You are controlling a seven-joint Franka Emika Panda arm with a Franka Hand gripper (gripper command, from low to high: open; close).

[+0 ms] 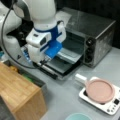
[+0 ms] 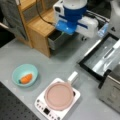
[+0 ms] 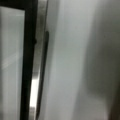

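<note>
Gripper over the lowered door of the silver toaster oven (image 1: 97, 32)

The arm's gripper (image 1: 46, 60) hangs just above the open glass oven door (image 1: 58, 63), near its metal bar handle (image 3: 37, 82) at the front edge; whether its jaws stand wide or narrow I cannot tell. The door looks stiff, hinged and fairly heavy, its glass slippery and breakable, so the bar handle seems the place to take hold. On the grey surface (image 2: 62, 65) nearby sit a pink pan (image 2: 59, 95) on a white hob (image 2: 45, 107), a teal bowl (image 2: 25, 74) and a wooden shelf unit (image 1: 20, 95)
</note>
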